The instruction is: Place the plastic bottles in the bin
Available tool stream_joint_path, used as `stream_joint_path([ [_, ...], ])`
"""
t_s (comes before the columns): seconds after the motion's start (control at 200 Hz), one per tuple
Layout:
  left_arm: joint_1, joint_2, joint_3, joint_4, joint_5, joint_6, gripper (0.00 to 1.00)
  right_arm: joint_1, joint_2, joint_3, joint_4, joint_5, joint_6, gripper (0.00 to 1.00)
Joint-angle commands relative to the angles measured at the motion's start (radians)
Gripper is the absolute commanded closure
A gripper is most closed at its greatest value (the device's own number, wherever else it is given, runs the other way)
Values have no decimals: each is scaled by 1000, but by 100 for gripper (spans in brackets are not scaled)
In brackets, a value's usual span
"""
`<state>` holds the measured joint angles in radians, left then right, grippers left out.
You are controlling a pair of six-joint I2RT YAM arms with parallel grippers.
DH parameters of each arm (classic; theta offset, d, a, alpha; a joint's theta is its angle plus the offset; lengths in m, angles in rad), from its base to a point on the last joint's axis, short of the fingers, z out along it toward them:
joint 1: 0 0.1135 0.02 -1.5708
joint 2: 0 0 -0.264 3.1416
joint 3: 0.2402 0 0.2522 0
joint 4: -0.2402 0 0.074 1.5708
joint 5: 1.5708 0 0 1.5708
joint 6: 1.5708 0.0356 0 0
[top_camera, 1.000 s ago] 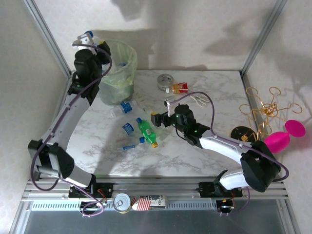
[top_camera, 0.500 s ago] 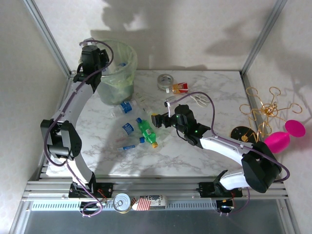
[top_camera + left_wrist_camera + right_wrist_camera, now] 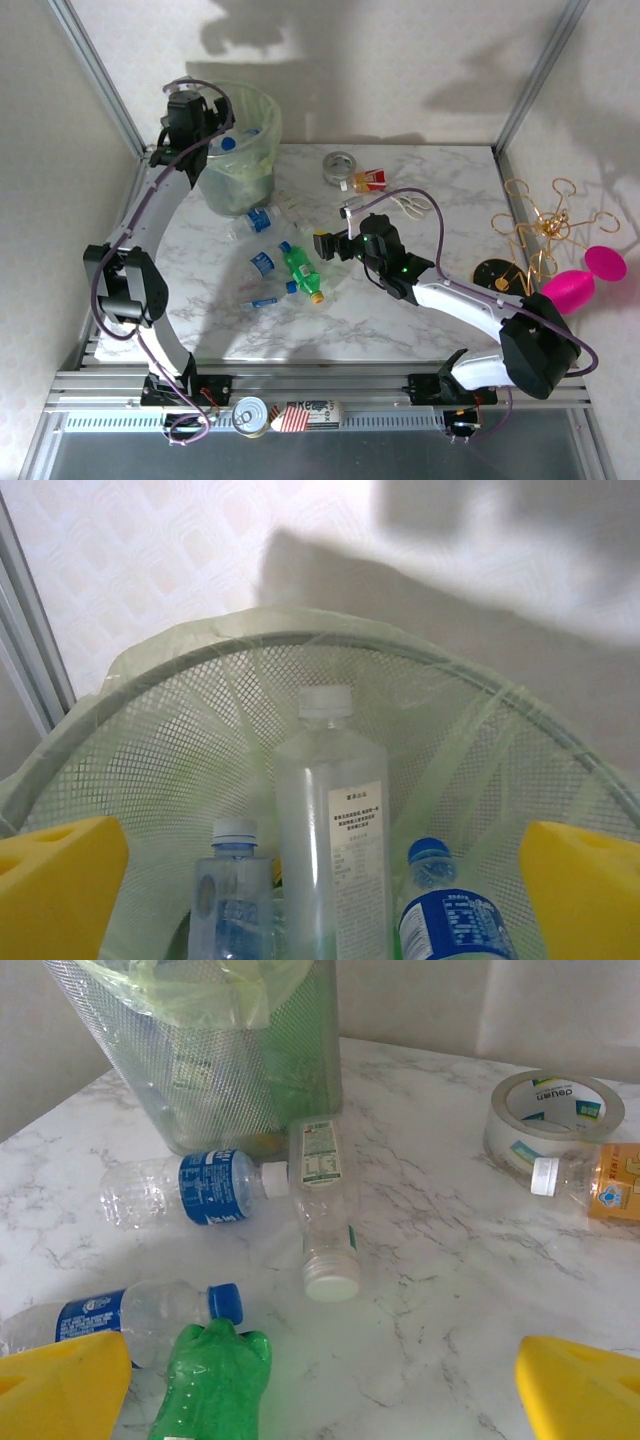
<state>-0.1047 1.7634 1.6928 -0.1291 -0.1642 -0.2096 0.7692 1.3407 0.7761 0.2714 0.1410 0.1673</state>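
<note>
**Progress: partial.** The translucent pale green round bin with plastic liner [image 3: 262, 150] stands at the upper left of the overhead frame. The left gripper [image 3: 320, 885] hangs over its mouth, jaws spread wide and holding nothing. The right gripper [image 3: 320, 1390] hovers low over the marble table [image 3: 340, 330] near frame centre, jaws likewise wide apart and empty.

**Done:** three bottles sit inside the bin.
- a tall clear bottle with white cap [image 3: 330, 810]
- a small clear bottle with white cap [image 3: 228, 895]
- a blue-capped bottle with blue label [image 3: 450, 920]

**Outstanding:** by my count six bottles lie on the table. Among them are a green bottle with yellow cap [image 3: 300, 268] and an orange-labelled bottle [image 3: 600, 1182] just beside the grey tape roll [image 3: 550, 1110].

**Views:**
- The left wrist view lays the bin's contents open, while overhead the liner largely veils them.
- The right wrist view places the green bottle at lower left, nearest that gripper.
- The overhead view gives the full spread of what is left.
</note>
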Motion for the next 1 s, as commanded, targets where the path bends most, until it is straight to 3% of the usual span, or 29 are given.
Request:
stream_joint_path([
  [0.0, -1, -102, 13, 10, 56, -29, 1, -1, 2, 9, -13, 47, -30, 1],
  [0.335, -104, -354, -202, 187, 118, -107, 0, -47, 62, 65, -50, 76, -64, 1],
  [0.511, -226, -496, -417, 389, 56, -152, 0, -121, 102, 110, -76, 55, -92, 1],
  [0.701, -326, -599, -717, 675, 82, -277, 0, -216, 180, 210, -167, 36, -140, 1],
  [0.991, -471, -614, -942, 708, 16, -317, 0, -333, 417, 477, -351, -77, -250, 1],
])
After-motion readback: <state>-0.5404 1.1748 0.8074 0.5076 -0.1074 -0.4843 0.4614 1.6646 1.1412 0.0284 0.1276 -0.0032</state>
